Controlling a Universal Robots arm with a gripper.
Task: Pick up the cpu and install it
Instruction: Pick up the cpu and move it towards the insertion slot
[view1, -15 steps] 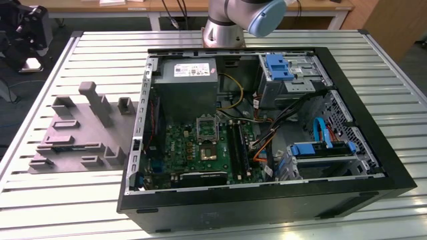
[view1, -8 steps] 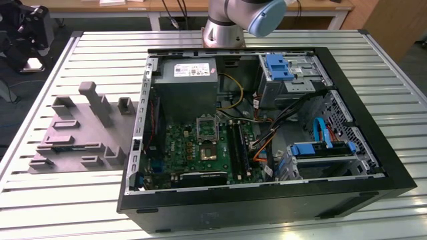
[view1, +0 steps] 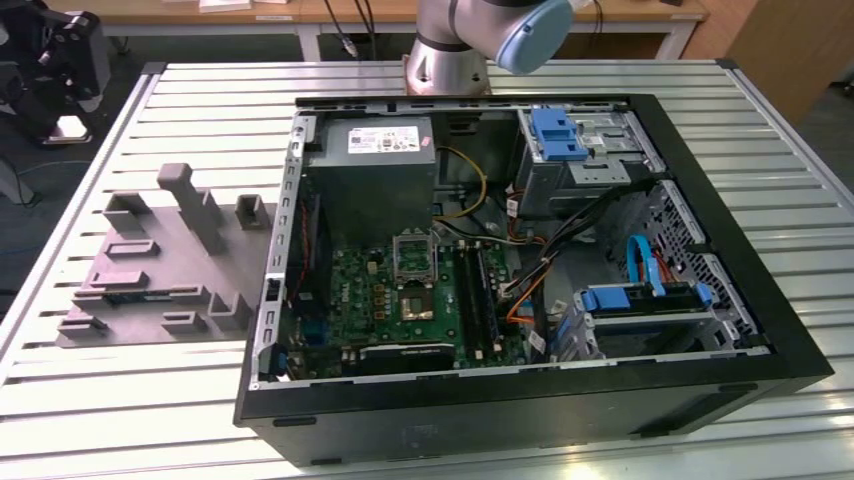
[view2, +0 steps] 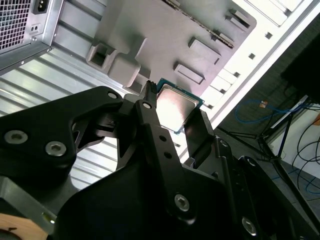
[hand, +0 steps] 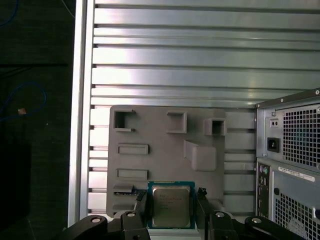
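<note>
Two black fingers of the downward-pointing gripper pinch the small square silver-topped cpu by opposite edges, above one edge of the grey moulded plastic tray. The arm rises from the slatted metal tabletop's back edge.

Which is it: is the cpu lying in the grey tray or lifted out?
Lifted out: in both wrist views the cpu sits clamped between the jaws of the gripper, well above the grey tray.
</note>
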